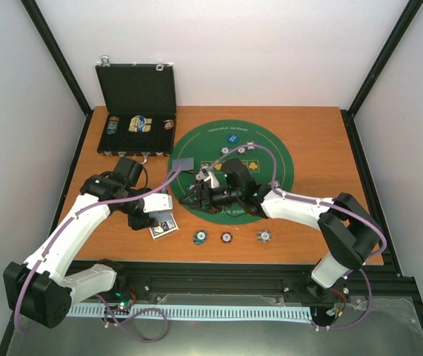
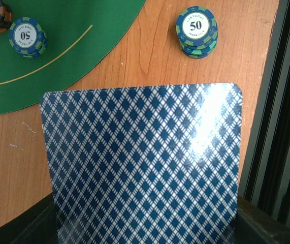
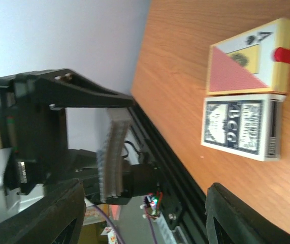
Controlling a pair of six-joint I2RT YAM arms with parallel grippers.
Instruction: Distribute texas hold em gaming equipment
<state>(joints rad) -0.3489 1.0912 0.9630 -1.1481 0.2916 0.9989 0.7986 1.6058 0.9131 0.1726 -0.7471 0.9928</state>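
Note:
My left gripper (image 1: 155, 212) is shut on a deck of blue-backed playing cards (image 2: 145, 168), which fills the lower left wrist view and hides the jaws. Its tip hangs over bare wood beside the green mat (image 2: 58, 46). My right gripper (image 1: 196, 195) points left toward the left one from the mat's near-left edge. It is open, fingers (image 3: 236, 218) wide apart with nothing between them. A card (image 1: 182, 165) lies face down on the mat's left edge. Three poker chip stacks (image 1: 227, 237) sit in a row on the wood in front of the mat. More chips (image 1: 224, 150) and a blue disc (image 1: 232, 138) lie on the mat.
The black hinged case (image 1: 138, 104) stands open at the back left with items in its tray. A red card box (image 3: 249, 61) and a blue one (image 3: 241, 127) lie side by side on the wood under the left gripper. The table's near rail (image 1: 218, 282) runs close in front of them.

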